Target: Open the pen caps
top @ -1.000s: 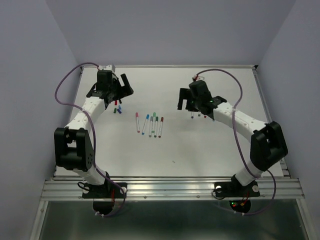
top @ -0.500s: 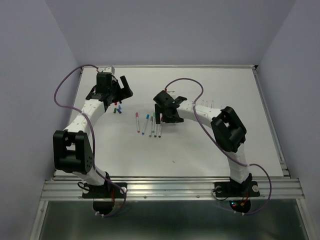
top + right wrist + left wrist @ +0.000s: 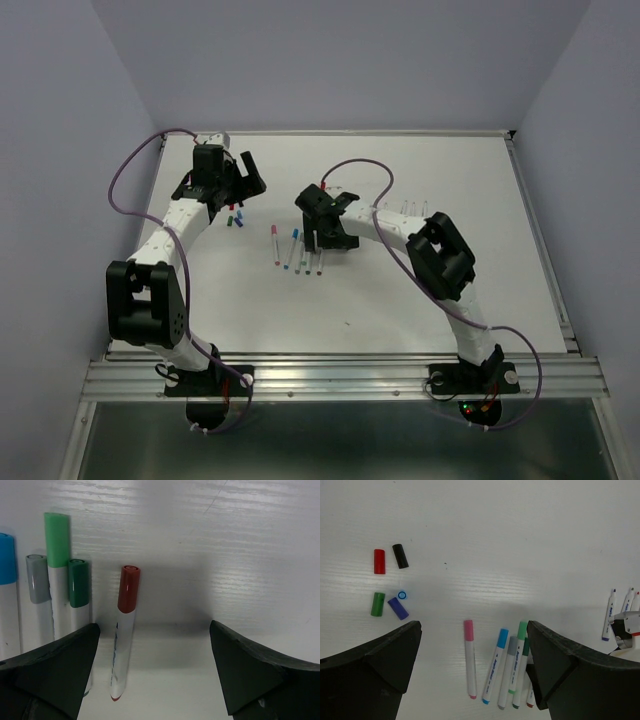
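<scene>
Now my right tool (image 3: pixel 154 626) hangs spread apart over the brown-capped pen (image 3: pixel 124 645), just beside the green-capped pen (image 3: pixel 79 584), ready to grip it.

No legible text, brand, number or sign showing anywhere.
- Blue print running along white barrel of brown-capped pen (image 3: pixel 121 652), right end of pen row: too blurred for reading.
- Dark print lying along barrels of blue-capped pen (image 3: pixel 495 667) and light-green-capped pen (image 3: pixel 518 661): too small for reading.
- Blue marking showing on uncapped pen (image 3: pixel 608 614), far right: unreadable.
</scene>
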You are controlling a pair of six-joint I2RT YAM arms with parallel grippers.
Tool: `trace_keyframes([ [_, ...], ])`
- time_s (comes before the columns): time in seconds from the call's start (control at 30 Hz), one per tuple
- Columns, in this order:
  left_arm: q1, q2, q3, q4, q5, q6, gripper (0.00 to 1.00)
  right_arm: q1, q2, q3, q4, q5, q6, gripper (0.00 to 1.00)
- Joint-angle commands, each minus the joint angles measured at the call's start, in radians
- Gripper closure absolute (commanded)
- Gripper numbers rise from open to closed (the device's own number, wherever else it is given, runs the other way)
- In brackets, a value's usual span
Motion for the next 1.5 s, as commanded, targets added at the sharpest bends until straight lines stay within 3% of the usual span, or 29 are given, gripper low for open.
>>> trace_keyframes([
  [0.0,0.003,-0.033,-0.012,0.034,0.007,0.022,0.01,0.018,0.014,0.035,-0.061,0.025,0.035,0.05],
  [0.23,0.008,-0.032,-0.014,0.034,0.006,0.024,0.01,0.027,0.018,0.005,-0.064,-0.001,0.056,0.22],
  [0.27,0.008,-0.032,-0.012,0.034,0.006,0.024,0.01,0.027,0.018,-0.002,-0.061,-0.007,0.061,0.29],
  [0.47,0.014,-0.028,-0.014,0.034,0.007,0.022,0.01,0.036,0.017,-0.057,-0.037,-0.078,0.082,0.50],
  [0.67,0.018,-0.030,-0.017,0.035,0.007,0.022,0.01,0.036,-0.003,-0.112,-0.036,-0.125,0.092,0.52],
  [1.07,0.024,-0.028,-0.018,0.035,0.009,0.019,0.01,0.056,0.032,-0.111,-0.145,-0.067,0.085,0.66],
  [1.1,0.024,-0.028,-0.018,0.035,0.009,0.020,0.01,0.056,0.032,-0.120,-0.144,-0.076,0.085,0.73],
  [1.17,0.026,-0.030,-0.018,0.035,0.009,0.021,0.01,0.065,0.028,-0.130,-0.136,-0.082,0.085,0.77],
  [1.33,0.028,-0.028,-0.020,0.038,0.010,0.017,0.01,0.065,0.011,-0.158,-0.110,-0.079,0.050,0.99],
  [1.47,0.028,-0.030,-0.021,0.044,0.036,0.022,0.01,0.065,-0.064,-0.187,0.003,-0.044,-0.071,0.99],
])
